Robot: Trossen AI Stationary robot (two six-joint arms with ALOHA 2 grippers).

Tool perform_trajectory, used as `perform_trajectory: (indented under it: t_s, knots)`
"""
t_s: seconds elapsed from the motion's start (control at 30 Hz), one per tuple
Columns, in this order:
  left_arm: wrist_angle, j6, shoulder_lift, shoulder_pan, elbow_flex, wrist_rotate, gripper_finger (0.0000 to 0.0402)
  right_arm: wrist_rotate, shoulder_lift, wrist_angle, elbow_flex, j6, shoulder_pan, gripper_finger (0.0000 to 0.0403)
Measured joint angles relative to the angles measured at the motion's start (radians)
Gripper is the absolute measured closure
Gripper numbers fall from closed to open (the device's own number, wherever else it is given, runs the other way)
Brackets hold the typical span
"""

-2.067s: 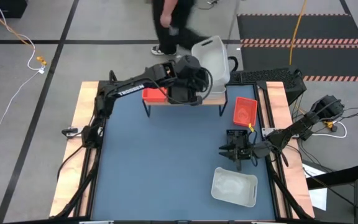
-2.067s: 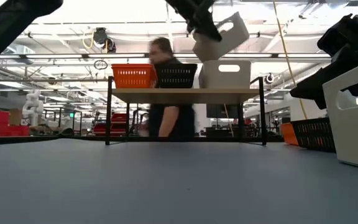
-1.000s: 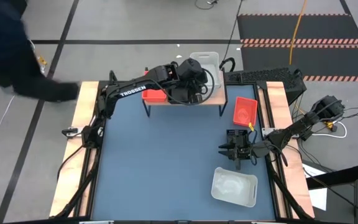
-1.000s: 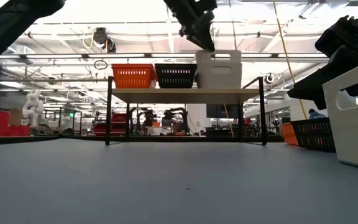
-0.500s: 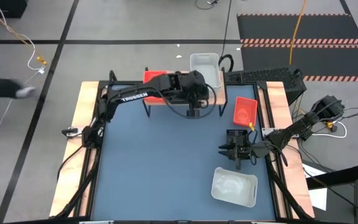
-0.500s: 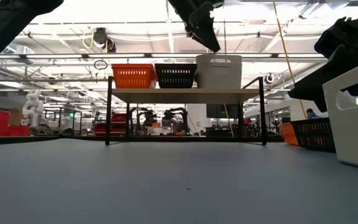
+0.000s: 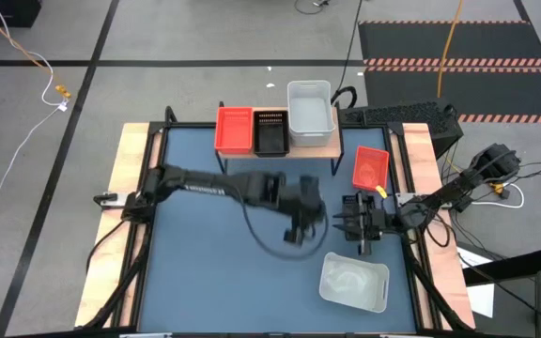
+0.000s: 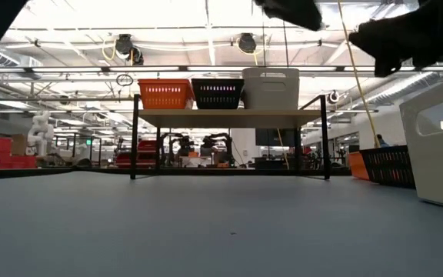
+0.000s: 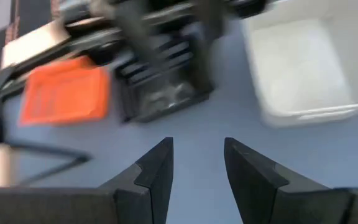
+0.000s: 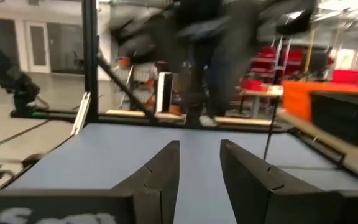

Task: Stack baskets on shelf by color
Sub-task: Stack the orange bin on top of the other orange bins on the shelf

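High view is showing the shelf (image 7: 330, 143) carrying one red basket (image 7: 234, 130), one black (image 7: 270, 132) and one white (image 7: 310, 107). Left claw (image 7: 301, 223) and right claw (image 7: 349, 223) are hanging open and empty over the table (image 7: 214, 272), so loose baskets are still waiting.

Bright overhead ceiling lights, heavy motion blur in both wrist views.

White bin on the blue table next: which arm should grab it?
Left, probably. The left gripper is open, empty and faces the white bin in its wrist view. The right gripper sits over a black basket, facing the other way.
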Motion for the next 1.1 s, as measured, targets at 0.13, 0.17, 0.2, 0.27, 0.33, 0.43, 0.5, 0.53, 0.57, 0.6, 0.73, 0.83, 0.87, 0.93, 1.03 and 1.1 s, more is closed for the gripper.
perform_trajectory:
  t_s: [0.13,0.17,0.2,0.27,0.33,0.43,0.5,0.53,0.57,0.6,0.73,0.83,0.87,0.93,1.03,1.1]
  knots:
    - [0.265,-0.068,0.000,-0.061,-0.136,-0.075,0.0256,0.188,-0.042,-0.048,0.000,0.005,0.000,0.0294]
    - [0.363,-0.085,0.000,-0.069,-0.176,-0.093,0.0256,0.241,-0.052,-0.063,0.000,0.005,0.000,0.0294]
    - [0.467,-0.096,0.000,-0.073,-0.216,-0.101,0.0256,0.296,-0.066,-0.074,0.000,-0.001,0.000,0.0294]
    - [0.636,-0.108,0.000,-0.074,-0.294,-0.104,0.0256,0.395,-0.093,-0.072,0.000,-0.039,0.000,0.0294]
    - [0.760,-0.109,0.000,-0.066,-0.361,-0.105,0.0256,0.497,-0.126,-0.076,0.006,-0.095,0.000,0.0294]
    - [0.853,-0.119,0.000,-0.039,-0.432,-0.108,0.0256,0.644,-0.177,-0.072,0.035,-0.222,0.000,0.0294]
    - [0.851,-0.128,0.000,-0.016,-0.458,-0.123,0.0256,0.752,-0.206,-0.072,0.065,-0.339,0.000,0.0294]
    - [0.849,-0.127,0.000,-0.004,-0.468,-0.125,0.0256,0.811,-0.219,-0.072,0.084,-0.403,0.000,0.0294]
    - [0.850,-0.122,0.000,0.008,-0.481,-0.125,0.0256,0.865,-0.230,-0.071,0.102,-0.466,0.000,0.0294]
    - [0.853,-0.111,0.000,0.020,-0.493,-0.125,0.0256,0.922,-0.238,-0.072,0.118,-0.525,0.000,0.0294]
    - [0.856,-0.052,0.000,0.064,-0.535,-0.125,0.0256,1.034,-0.259,-0.071,0.145,-0.634,0.000,0.0294]
    - [0.956,-0.055,0.008,0.090,-0.583,-0.123,0.0256,1.015,-0.259,-0.072,0.131,-0.603,0.000,0.0294]
    - [0.989,-0.057,0.009,0.097,-0.605,-0.123,0.0256,1.010,-0.258,-0.073,0.125,-0.589,0.000,0.0294]
    - [1.064,-0.037,0.013,0.108,-0.657,-0.117,0.0256,1.010,-0.258,-0.074,0.111,-0.576,-0.001,0.0294]
    - [1.201,0.047,0.014,0.119,-0.730,-0.104,0.0256,1.005,-0.258,-0.072,0.100,-0.615,-0.020,0.0294]
    - [1.278,0.074,0.014,0.124,-0.749,-0.100,0.0256,0.970,-0.258,-0.051,0.100,-0.650,-0.045,0.0294]
